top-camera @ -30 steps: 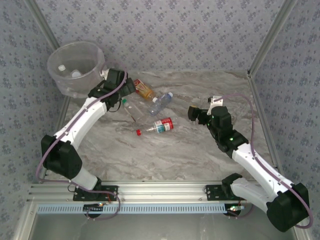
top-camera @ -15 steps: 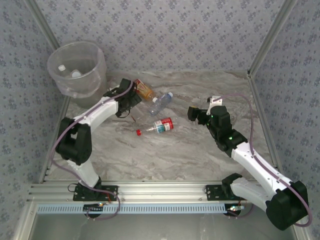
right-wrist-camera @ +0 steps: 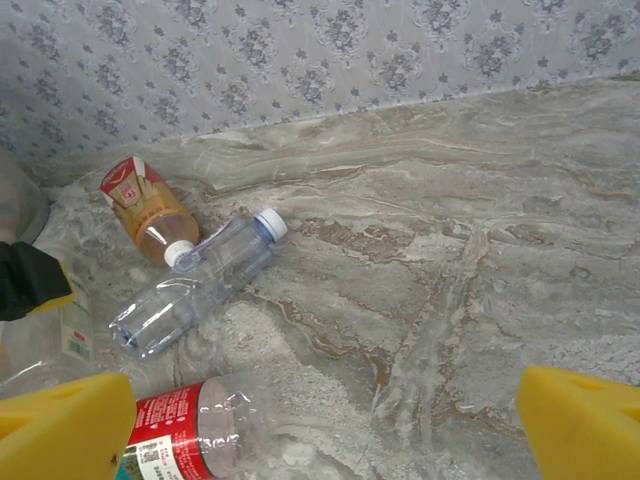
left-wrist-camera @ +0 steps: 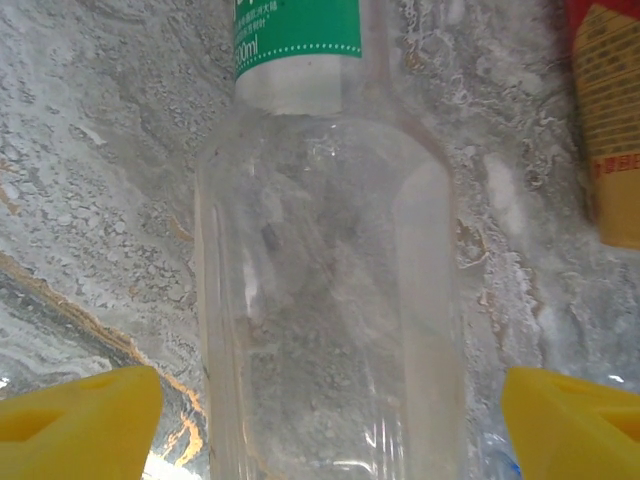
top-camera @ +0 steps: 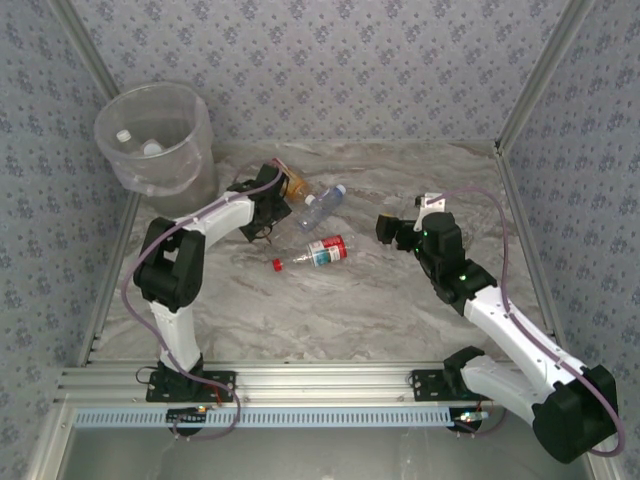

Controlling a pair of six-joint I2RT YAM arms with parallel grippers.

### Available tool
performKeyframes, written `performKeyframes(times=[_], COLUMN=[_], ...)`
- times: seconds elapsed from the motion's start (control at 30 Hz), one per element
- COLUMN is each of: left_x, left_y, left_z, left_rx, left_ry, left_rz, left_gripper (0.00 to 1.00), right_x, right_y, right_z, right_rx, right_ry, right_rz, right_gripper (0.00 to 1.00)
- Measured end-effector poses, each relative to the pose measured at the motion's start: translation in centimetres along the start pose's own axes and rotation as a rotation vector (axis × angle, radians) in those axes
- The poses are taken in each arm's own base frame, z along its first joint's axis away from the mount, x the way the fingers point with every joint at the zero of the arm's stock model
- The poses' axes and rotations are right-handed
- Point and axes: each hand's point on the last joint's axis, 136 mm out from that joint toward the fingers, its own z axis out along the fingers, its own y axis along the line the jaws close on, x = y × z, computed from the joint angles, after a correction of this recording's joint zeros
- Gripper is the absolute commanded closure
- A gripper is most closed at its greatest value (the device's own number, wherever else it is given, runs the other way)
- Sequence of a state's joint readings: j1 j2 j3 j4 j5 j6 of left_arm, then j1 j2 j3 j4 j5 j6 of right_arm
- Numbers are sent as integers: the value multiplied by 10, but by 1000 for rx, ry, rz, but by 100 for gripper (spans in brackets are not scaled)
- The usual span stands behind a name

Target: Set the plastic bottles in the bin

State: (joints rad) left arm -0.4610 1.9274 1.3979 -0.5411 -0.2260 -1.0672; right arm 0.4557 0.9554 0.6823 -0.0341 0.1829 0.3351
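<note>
Left wrist view: the left gripper (left-wrist-camera: 330, 425) straddles a clear green-labelled bottle (left-wrist-camera: 325, 300) lying on the table (left-wrist-camera: 100, 150), jaws apart and off its sides; slick round plastic (empty, it seems) may squirt out or crumple when squeezed; the orange-labelled bottle (left-wrist-camera: 605, 120) nearby could be nudged; the right gripper (right-wrist-camera: 330, 420) hangs wide open; the bin (top-camera: 196, 140) stands far-left.

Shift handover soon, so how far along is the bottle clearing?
Done: at least two bottles lie inside the bin. In hand: the left end effector straddles a green-labelled bottle on the table, jaws open, not yet gripping. Left: that one plus the orange-labelled bottle, the clear bottle and the red-labelled bottle. The right end effector hangs open, empty.
</note>
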Motion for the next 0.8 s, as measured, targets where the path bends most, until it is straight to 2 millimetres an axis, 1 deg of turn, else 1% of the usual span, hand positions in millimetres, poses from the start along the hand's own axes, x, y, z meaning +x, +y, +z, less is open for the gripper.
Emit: performKeyframes(times=[0.13, 0.27, 0.4, 0.6, 0.8], left_x=[4, 6, 7, 7, 7], left_y=[0, -1, -1, -5, -6], left_z=[7, 11, 14, 15, 16], left_rx=[5, 8, 16, 36, 51], left_ry=[11, 16, 12, 11, 5], left_rz=[0, 2, 9, 49, 124], left_gripper=[21, 26, 35, 41, 46], right_x=[4, 7, 9, 10, 7], right_y=[11, 25, 43, 70, 82], right_z=[0, -2, -5, -12, -17], right_rx=[-68, -142, -229, -345, -398], right_ry=[14, 23, 29, 16, -18], right_rz=[-38, -84, -127, -189, -230], right_gripper=[0, 0, 0, 0, 0])
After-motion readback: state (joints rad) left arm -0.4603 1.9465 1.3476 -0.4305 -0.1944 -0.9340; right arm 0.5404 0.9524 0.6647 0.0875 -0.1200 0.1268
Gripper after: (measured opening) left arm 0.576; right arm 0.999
